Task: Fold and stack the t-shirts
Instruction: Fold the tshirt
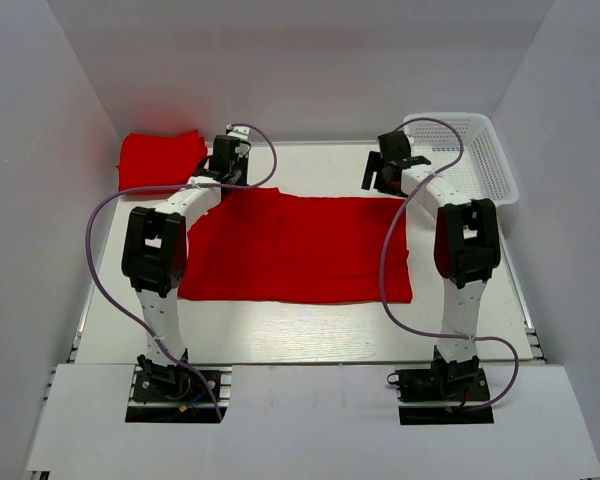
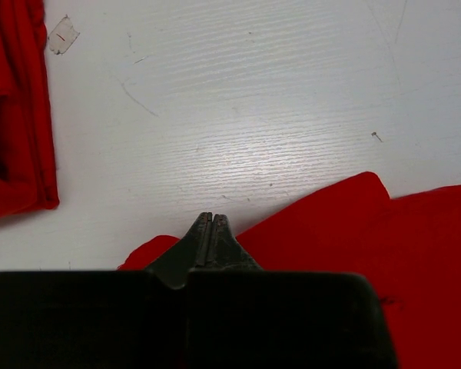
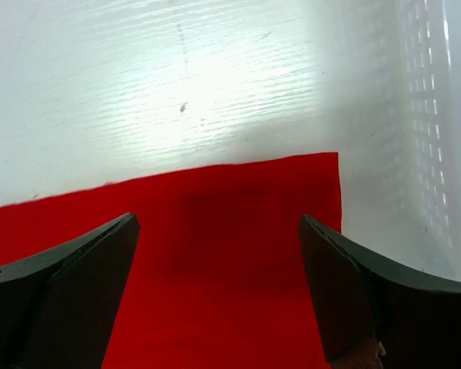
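Your left claw [image 2: 207, 224] sits shut at the shirt [image 1: 300, 250] edge, right claw [image 3: 217, 221] wide above its corner. Looks limp, light: pinch the corners.

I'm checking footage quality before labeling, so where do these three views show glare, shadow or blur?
Top external: even light, sharp, no harsh glare on the table. Left wrist: bright sheen on the table, with the left gripper dark and soft up close. Right wrist: glare on the table, a dark shadow patch on the spread t-shirt, and the basket washed out.
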Tool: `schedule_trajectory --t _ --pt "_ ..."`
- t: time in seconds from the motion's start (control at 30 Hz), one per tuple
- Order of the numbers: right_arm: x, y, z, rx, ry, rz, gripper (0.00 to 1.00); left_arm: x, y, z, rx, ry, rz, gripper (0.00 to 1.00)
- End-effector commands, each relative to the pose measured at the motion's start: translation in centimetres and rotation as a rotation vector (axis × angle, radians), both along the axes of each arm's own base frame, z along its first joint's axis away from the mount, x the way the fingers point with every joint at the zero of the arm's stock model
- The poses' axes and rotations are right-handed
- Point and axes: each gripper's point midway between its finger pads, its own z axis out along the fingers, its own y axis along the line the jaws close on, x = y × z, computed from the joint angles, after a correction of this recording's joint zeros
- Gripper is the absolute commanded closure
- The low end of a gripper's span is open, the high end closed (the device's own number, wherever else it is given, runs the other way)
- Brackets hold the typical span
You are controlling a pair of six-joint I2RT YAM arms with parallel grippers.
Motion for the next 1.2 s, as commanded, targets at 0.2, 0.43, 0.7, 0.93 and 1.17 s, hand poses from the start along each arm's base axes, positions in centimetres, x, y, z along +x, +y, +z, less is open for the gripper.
schedule_trajectory --t 0.2,0.43,0.7,0.93,1.17 --pt "2.8 -2.0 -1.3 -0.079 -0.029 -0.157 0.1 0.6 0.7 3.0 0.002 -0.074 0.019 1.0" --pt "2.8 -3.0 -4.1 -0.142 0.008 -0.199 0.1 0.8 0.6 2.4 0.005 -0.065 0.019 1.0" --pt "3.0 -2.8 -6.0 -0.14 0.02 -0.213 0.14 1.0 1.3 2.0 0.02 -0.057 0.03 1.0" --pt "2.8 -3.4 -6.2 -0.164 0.024 -0.214 0.58 1.0 1.3 1.5 0.022 -0.049 0.03 1.0" --pt "2.9 -2.9 -4.7 -0.157 -0.006 -0.154 1.0 1.0 1.3 2.0 0.029 -0.058 0.024 1.0"
